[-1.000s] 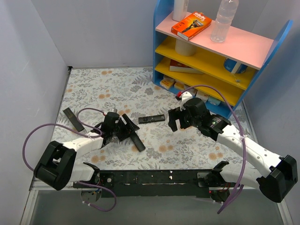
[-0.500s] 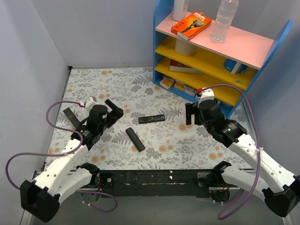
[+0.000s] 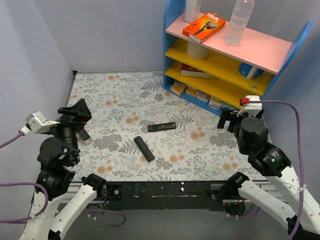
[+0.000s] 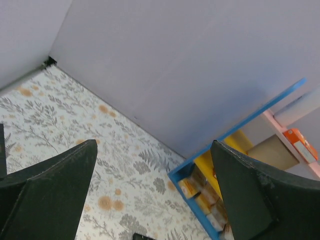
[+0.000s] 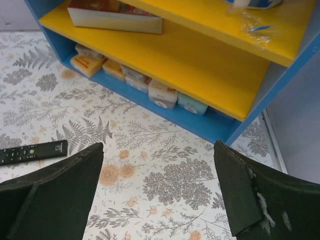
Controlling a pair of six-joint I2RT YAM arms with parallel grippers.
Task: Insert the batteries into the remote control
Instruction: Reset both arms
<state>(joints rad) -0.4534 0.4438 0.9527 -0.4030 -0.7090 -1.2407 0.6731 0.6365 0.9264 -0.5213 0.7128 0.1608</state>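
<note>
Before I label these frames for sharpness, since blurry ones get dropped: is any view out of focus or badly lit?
Top external: evenly lit and sharp, the slim matte-black remote crisp with soft shadows. Left wrist: the floral tablecloth is slightly soft, the jaws dark. Right wrist: the blue-and-yellow shelf is sharp, the jaws underexposed.

Blue shelf holds orange box and bottle.

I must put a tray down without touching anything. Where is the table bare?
Bare: the floral table behind the buttoned remote, up to the back wall; also the near patch between the plain remote and the right arm. Crowded: the blue shelf's bottom level, full of small boxes.
</note>
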